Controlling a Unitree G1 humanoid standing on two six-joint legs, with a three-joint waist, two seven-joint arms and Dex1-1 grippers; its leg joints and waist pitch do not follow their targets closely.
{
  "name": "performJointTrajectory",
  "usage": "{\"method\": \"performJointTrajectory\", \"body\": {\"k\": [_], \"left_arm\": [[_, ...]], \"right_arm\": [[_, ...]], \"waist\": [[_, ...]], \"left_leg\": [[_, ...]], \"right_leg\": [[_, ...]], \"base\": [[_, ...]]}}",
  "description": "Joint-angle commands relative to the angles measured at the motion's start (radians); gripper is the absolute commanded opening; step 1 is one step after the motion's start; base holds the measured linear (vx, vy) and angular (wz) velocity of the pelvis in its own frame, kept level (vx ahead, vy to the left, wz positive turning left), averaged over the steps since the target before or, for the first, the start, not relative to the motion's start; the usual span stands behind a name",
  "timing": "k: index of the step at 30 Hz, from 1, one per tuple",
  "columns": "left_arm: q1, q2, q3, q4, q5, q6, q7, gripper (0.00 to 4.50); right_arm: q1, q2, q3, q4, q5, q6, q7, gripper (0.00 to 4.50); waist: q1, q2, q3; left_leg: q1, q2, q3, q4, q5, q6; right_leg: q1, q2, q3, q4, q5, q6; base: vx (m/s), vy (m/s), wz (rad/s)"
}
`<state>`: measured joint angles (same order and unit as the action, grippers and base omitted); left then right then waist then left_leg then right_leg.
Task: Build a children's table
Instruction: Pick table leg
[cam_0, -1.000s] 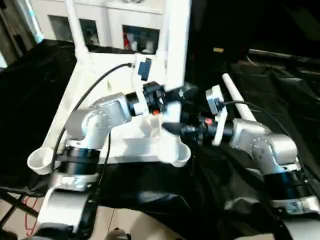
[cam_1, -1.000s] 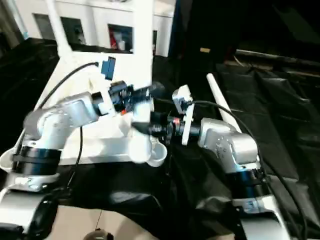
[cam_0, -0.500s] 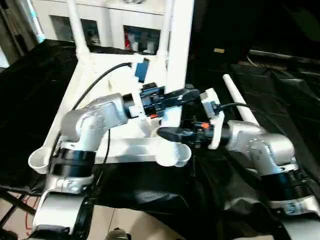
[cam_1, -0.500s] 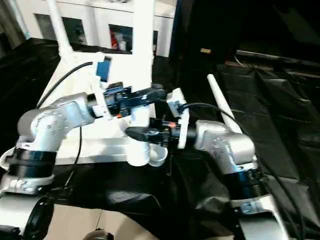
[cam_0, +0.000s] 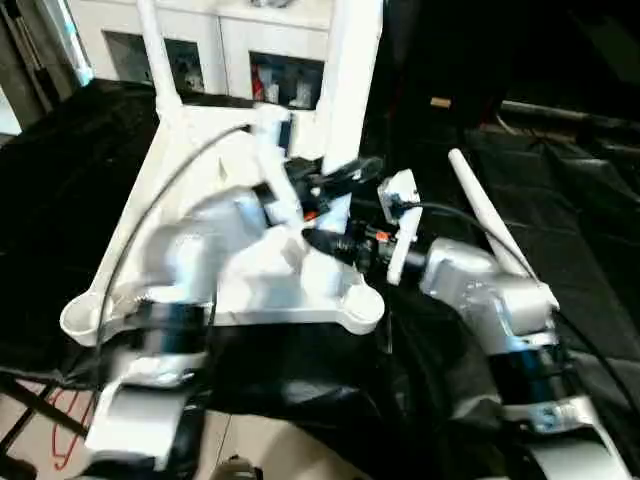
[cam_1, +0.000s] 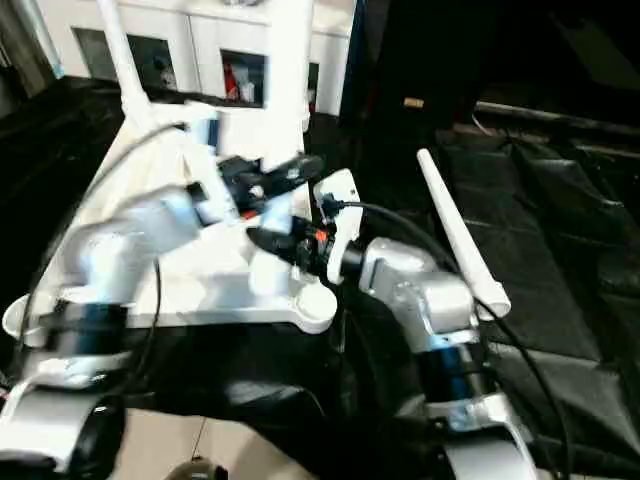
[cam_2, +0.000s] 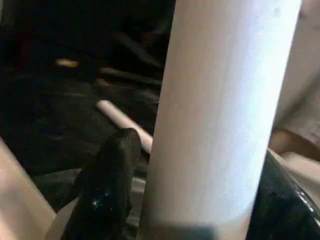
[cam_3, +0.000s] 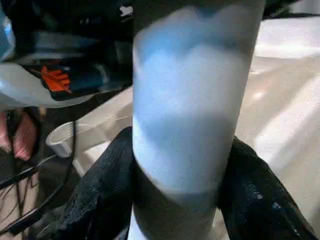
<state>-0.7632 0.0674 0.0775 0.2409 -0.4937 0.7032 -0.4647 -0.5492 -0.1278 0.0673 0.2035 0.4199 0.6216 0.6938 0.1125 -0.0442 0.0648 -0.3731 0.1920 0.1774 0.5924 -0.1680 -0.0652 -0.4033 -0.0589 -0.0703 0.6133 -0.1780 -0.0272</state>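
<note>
Black sheeting (cam_0: 60, 180) drapes the surface, with a white glass-doored cabinet (cam_0: 230, 50) behind its far edge. Both claws meet at one upright white round plastic leg (cam_0: 345, 90) near the surface's middle. The left claw (cam_0: 340, 175) straddles it, one black finger (cam_2: 107, 190) on each side, though whether they press or merely flank it I cannot tell. The right claw (cam_0: 325, 240) sits lower, its black pads (cam_3: 105, 200) pinching the leg's base.

I judge the leg light, stiff and smooth, so likely to slip or twist in a loose grip; taking it low, near the socket, should give the best control when seating it.

Around them lies the all-white plastic tabletop (cam_0: 200, 150), upside down, ribbed, with rounded cup-like corners; another leg (cam_0: 155, 55) stands at its far left corner. A loose tapered white leg (cam_0: 485, 215) lies on the sheeting towards the right edge.
</note>
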Motion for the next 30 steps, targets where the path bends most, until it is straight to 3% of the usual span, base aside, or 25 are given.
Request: {"method": "performJointTrajectory", "body": {"k": [1,4,7,9,12,13,14,16,19,20,21,26,30], "left_arm": [[-0.028,-0.007,0.035,0.039,0.045,-0.018,0.106,2.84],[-0.039,-0.025,0.049,0.065,0.09,-0.078,0.197,2.51],[-0.045,-0.034,0.06,0.073,0.085,-0.096,0.205,2.45],[-0.049,-0.034,0.054,0.073,0.088,-0.108,0.2,2.07],[-0.045,-0.039,0.038,0.057,0.066,-0.12,0.148,2.08],[-0.044,-0.039,0.034,0.053,0.064,-0.12,0.139,2.0],[-0.04,-0.04,0.027,0.041,0.058,-0.117,0.124,1.89],[-0.036,-0.041,0.019,0.027,0.053,-0.111,0.11,1.89],[-0.021,-0.024,-0.001,-0.006,0.032,-0.094,0.052,1.86],[-0.018,-0.015,-0.009,-0.013,0.027,-0.092,0.029,1.86],[-0.016,-0.008,-0.014,-0.019,0.022,-0.093,0.009,1.86],[-0.014,0.021,-0.035,-0.038,-0.003,-0.077,-0.084,1.86],[-0.006,0.04,-0.056,-0.066,-0.021,-0.062,-0.154,1.86]], "right_arm": [[-0.027,0.012,-0.005,-0.014,-0.008,-0.036,-0.017,1.86],[-0.044,0.04,0.0,0.014,-0.042,-0.061,-0.072,1.86],[-0.051,0.048,-0.003,0.021,-0.046,-0.062,-0.086,1.86],[-0.056,0.049,-0.001,0.022,-0.047,-0.062,-0.089,1.86],[-0.061,0.043,-0.003,0.024,-0.051,-0.049,-0.099,1.86],[-0.062,0.043,-0.007,0.026,-0.048,-0.044,-0.1,1.86],[-0.063,0.042,-0.019,0.03,-0.035,-0.033,-0.094,2.42],[-0.063,0.036,-0.028,0.032,-0.023,-0.023,-0.079,2.56],[-0.066,-0.01,-0.018,0.025,-0.016,0.014,-0.032,2.99],[-0.068,-0.038,-0.004,0.02,-0.012,0.036,0.005,2.99],[-0.067,-0.065,0.01,0.012,-0.009,0.052,0.042,3.01],[-0.067,-0.155,0.032,-0.018,0.029,0.132,0.164,3.0],[-0.069,-0.192,0.05,-0.03,0.041,0.149,0.215,3.0]], "waist": [[0.001,-0.003,-0.079],[-0.007,-0.005,-0.079],[-0.008,-0.004,-0.078],[-0.009,-0.004,-0.078],[-0.006,-0.004,-0.077],[-0.005,0.001,-0.076],[-0.006,-0.001,-0.077],[-0.004,-0.002,-0.077],[-0.001,-0.004,-0.078],[0.0,-0.009,-0.078],[0.005,-0.006,-0.078],[0.006,-0.016,-0.076],[0.004,-0.017,-0.076]], "left_leg": [[0.009,0.035,-0.013,-0.063,-0.126,-0.01],[0.008,0.033,-0.013,-0.062,-0.116,-0.002],[0.011,0.035,-0.012,-0.062,-0.117,0.003],[0.012,0.036,-0.012,-0.062,-0.118,0.005],[0.012,0.035,-0.01,-0.062,-0.121,0.006],[0.012,0.034,-0.011,-0.062,-0.122,0.005],[0.013,0.035,-0.012,-0.063,-0.124,0.005],[0.013,0.036,-0.012,-0.063,-0.13,0.004],[0.013,0.037,-0.012,-0.063,-0.123,0.007],[0.013,0.037,-0.011,-0.062,-0.113,0.011],[0.012,0.035,-0.01,-0.061,-0.11,0.017],[0.011,0.035,-0.01,-0.06,-0.115,0.021],[0.011,0.037,-0.01,-0.059,-0.115,0.016]], "right_leg": [[0.062,-0.083,0.052,-0.068,-0.168,-0.132],[0.061,-0.082,0.051,-0.069,-0.153,-0.128],[0.06,-0.083,0.051,-0.07,-0.168,-0.137],[0.059,-0.082,0.051,-0.069,-0.16,-0.137],[0.058,-0.083,0.052,-0.07,-0.164,-0.139],[0.058,-0.083,0.052,-0.07,-0.168,-0.139],[0.058,-0.082,0.052,-0.071,-0.167,-0.137],[0.059,-0.083,0.052,-0.07,-0.165,-0.139],[0.06,-0.084,0.052,-0.067,-0.154,-0.144],[0.061,-0.082,0.052,-0.065,-0.141,-0.149],[0.062,-0.082,0.052,-0.065,-0.138,-0.15],[0.065,-0.084,0.051,-0.069,-0.178,-0.136],[0.062,-0.086,0.05,-0.069,-0.186,-0.141]], "base": [[0.0,0.0,0.0],[0.0,0.0,0.0],[0.0,0.0,0.0],[0.0,0.0,0.0],[0.0,0.0,0.0],[0.0,0.0,0.0],[0.0,0.0,0.0],[0.0,0.0,0.0],[0.0,0.0,0.0],[0.0,0.0,0.0],[0.0,0.0,0.0],[0.0,0.0,0.0],[0.0,0.0,0.0]]}}
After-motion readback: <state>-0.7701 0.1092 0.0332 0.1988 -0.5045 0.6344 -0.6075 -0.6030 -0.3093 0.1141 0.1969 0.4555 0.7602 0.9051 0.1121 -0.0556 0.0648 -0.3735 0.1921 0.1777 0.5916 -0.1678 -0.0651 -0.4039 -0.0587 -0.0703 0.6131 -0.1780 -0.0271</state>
